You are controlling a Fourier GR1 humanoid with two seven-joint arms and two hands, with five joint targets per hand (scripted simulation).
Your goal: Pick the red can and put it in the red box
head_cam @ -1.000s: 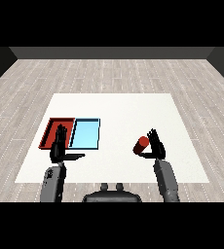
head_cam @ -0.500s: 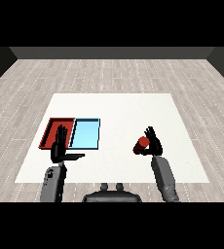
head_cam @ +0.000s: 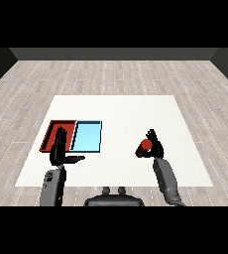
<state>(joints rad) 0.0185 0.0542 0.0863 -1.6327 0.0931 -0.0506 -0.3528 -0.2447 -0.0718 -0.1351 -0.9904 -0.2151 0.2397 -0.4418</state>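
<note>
- Grey plank floor, dark walls behind; white table point(head_cam: 116, 111) in the middle, carrying every item below.
- Red can point(head_cam: 145, 145): right half of the table, well apart from both trays, at the right hand. It stands on the table.
- Right hand point(head_cam: 154, 145): set against the can's right side, fingers still straight and not yet closed round it, forearm reaching in from the lower right. Judged purpose: a side grasp that leaves the can upright for carrying.
- Left hand point(head_cam: 60, 149): fingers straight and spread, thumb out to the side, holding nothing; it hangs over the near edge of the red tray. Judged purpose: idle, kept clear of the working arm.
- Red tray point(head_cam: 52, 130): left half of the table, far left of the pair; nothing shows in the part that is visible, the near part being covered by the left hand.
- Blue tray point(head_cam: 87, 136): touching the red tray on its right side; nothing in it.
- Judged status: can not yet grasped or delivered; the route to the red tray crosses over the blue one.
</note>
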